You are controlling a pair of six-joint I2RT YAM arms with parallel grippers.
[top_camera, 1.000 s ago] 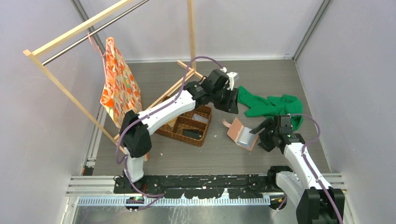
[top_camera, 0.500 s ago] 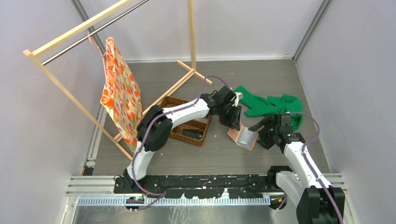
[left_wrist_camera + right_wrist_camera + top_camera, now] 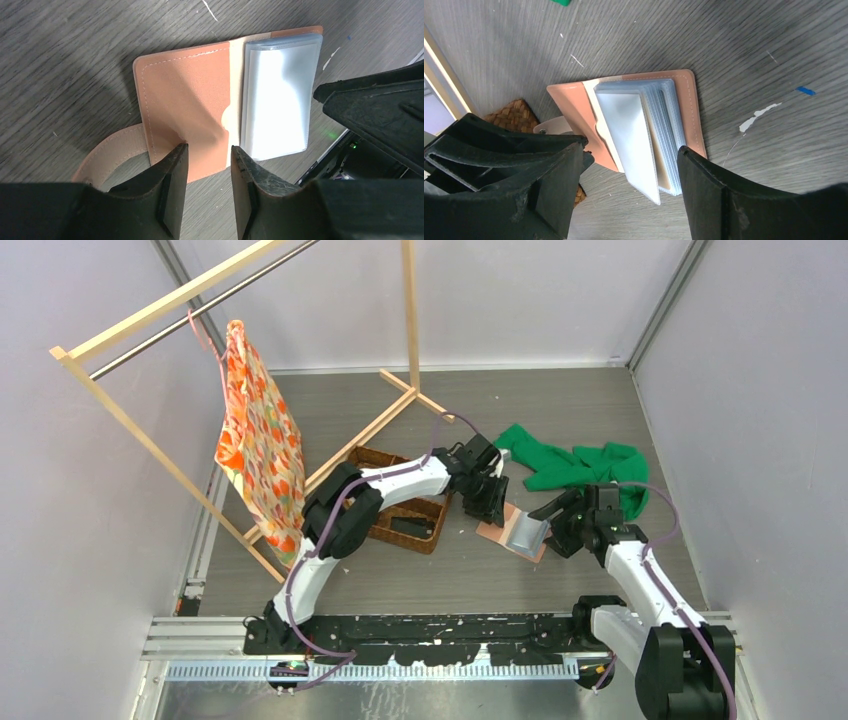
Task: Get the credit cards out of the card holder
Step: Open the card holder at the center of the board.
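Note:
The salmon-pink card holder (image 3: 510, 533) lies open on the grey table between both grippers. Its left flap (image 3: 185, 105) lies flat, with a strap tab (image 3: 107, 152) curling off the near left corner. A stack of clear plastic sleeves (image 3: 644, 130) fans up from the right half. I cannot make out any credit cards in the sleeves. My left gripper (image 3: 207, 152) hangs low over the flap's near edge, jaws a narrow gap apart, with its left fingertip (image 3: 175, 155) touching the flap. My right gripper (image 3: 629, 170) is wide open, straddling the sleeves' near edge.
A brown woven basket (image 3: 400, 512) with dark items sits just left of the holder, under the left arm. Green cloth (image 3: 580, 465) lies behind the right gripper. A wooden rack (image 3: 405, 330) with an orange patterned cloth (image 3: 258, 435) stands at the back left.
The left arm came down from high above onto the holder's left flap, and its jaws narrowed. The flap now lies flatter. The right gripper barely shifted.

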